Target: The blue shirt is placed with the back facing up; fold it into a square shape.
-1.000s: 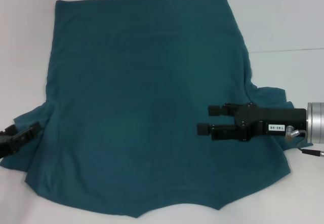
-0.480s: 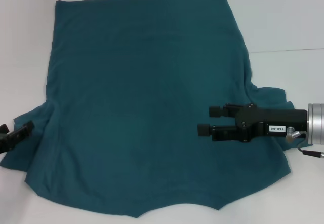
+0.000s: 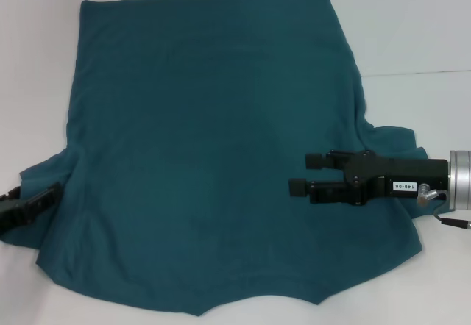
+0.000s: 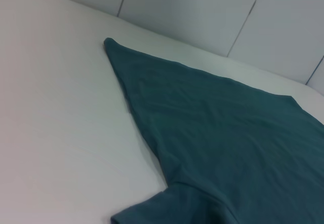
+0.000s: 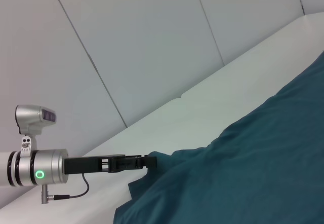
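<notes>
Comparing this moment with the half-second before, we see the left gripper come back in toward the left sleeve of the blue shirt, its black tip now touching the sleeve's edge where it had been a little further left; whether its jaws are apart or closed we cannot tell. The right gripper has barely shifted (a small drift at most) and hovers above the shirt's right side near the right sleeve, jaws wide open and holding nothing. The shirt lies flat and unfolded on the white table, hem away from us and collar toward us. We judge that the first fold has not started, and the left arm seems to be lining up a sleeve grasp.
</notes>
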Available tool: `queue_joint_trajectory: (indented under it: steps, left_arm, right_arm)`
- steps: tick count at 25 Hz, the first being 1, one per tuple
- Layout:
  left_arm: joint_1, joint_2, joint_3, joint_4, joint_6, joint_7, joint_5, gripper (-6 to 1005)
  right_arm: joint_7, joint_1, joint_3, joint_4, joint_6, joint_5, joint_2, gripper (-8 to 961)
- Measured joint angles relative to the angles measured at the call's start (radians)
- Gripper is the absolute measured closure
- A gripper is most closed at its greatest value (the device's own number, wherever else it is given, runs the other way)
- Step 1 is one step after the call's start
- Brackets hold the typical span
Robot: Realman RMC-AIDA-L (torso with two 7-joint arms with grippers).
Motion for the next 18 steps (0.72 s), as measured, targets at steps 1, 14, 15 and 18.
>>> queue_joint_trajectory:
  steps: [1, 14, 15, 18]
  left_arm:
    - [-0.001, 0.0, 0.0, -0.001, -0.001, 0.0, 0.0, 111]
    - [-0.019, -0.002, 0.004, -0.014, -0.054, -0.003, -0.01, 222]
    - [-0.021, -0.002, 0.005, -0.014, -0.057, -0.004, -0.01, 259]
    - [-0.023, -0.003, 0.004, -0.015, -0.06, -0.004, -0.01, 371]
  right_arm:
    - [0.0, 0.0, 0.0, 0.0, 0.0, 0.0, 0.0, 61]
    - [0.0, -0.003, 0.0, 0.0, 0.0, 0.0, -0.001, 65]
    - [0.0, -0.003, 0.0, 0.0, 0.0, 0.0, -0.002, 66]
    - [0.0, -0.003, 0.003, 0.0, 0.0, 0.0, -0.002, 67]
